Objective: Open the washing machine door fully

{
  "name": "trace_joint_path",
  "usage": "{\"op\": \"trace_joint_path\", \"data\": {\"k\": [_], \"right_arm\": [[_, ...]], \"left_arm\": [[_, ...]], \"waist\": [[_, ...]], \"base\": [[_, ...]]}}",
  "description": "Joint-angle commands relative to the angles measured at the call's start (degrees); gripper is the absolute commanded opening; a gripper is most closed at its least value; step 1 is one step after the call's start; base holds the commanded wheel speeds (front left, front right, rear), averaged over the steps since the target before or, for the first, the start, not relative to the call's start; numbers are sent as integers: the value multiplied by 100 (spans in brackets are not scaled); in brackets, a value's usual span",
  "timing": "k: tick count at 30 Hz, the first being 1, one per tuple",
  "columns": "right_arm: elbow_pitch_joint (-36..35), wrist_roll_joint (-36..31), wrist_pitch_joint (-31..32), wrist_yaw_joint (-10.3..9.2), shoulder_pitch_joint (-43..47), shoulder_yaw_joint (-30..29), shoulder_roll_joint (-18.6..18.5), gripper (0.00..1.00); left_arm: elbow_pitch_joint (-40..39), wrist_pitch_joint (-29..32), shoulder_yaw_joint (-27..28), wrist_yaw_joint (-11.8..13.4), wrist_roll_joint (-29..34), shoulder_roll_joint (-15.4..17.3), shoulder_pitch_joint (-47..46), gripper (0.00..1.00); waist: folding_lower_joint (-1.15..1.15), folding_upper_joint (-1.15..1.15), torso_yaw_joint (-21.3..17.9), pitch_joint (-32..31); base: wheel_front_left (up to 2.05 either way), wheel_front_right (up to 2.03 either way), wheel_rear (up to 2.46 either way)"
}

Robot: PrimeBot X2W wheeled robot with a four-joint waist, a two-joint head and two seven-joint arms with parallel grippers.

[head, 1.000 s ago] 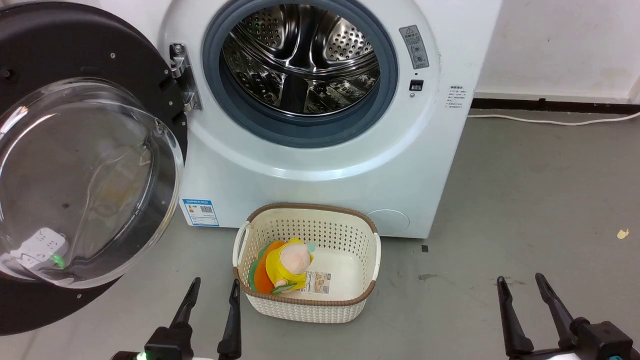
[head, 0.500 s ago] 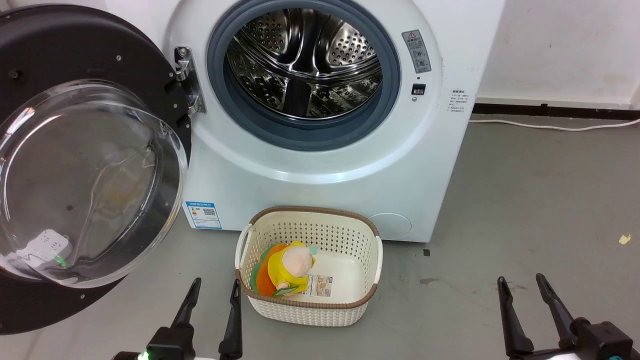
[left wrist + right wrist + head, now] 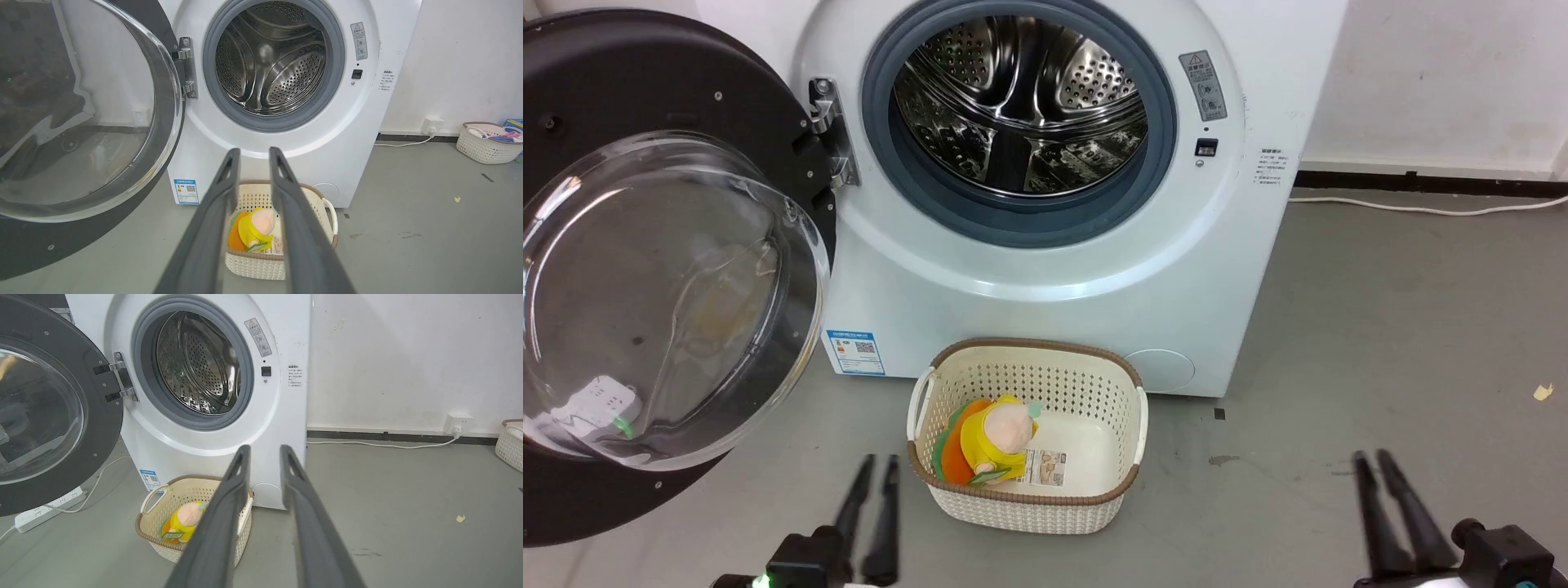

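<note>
The washing machine door point(image 3: 645, 82) stands swung wide on its hinge, left of the washing machine point(image 3: 1045, 294). The left claw point(image 3: 880, 461) and right claw point(image 3: 1370, 456) hover low, each narrowly parted and empty.

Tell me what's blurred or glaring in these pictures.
Head view: the dark left end effector and right end effector are smeared by motion blur; reflections streak the clear glass bowl of the round glossy black washing machine door. Left wrist view: its own fingers look soft, the perforated steel drum sharp.
</note>
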Motion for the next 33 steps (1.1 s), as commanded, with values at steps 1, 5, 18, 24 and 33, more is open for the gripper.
{"op": "trace_joint_path", "data": {"k": [1, 5, 18, 24, 33], "right_arm": [[-1, -2, 3, 0, -1, 3, 0, 0], [-16, -22, 46, 0, -18, 7, 1, 0], [-70, -94, 199, 1, -76, 29, 4, 0], [-95, -128, 269, 1, -103, 39, 5, 0], [-132, -178, 375, 1, -143, 54, 7, 0]], "left_arm": [[-1, 3, 1, 0, 1, 0, -1, 0], [-18, 46, 22, -6, 18, -2, -14, 0], [-79, 198, 91, -24, 78, -7, -60, 0], [-107, 268, 123, -33, 106, -9, -81, 0], [-149, 374, 170, -46, 148, -13, -112, 0]], "waist": [[0, 0, 0, 1], [0, 0, -5, 9], [0, 0, -19, 38], [0, 0, -26, 51], [0, 0, -37, 72]], "base": [[0, 0, 0], [0, 0, 0], [0, 0, 0], [0, 0, 0], [0, 0, 0]]}}
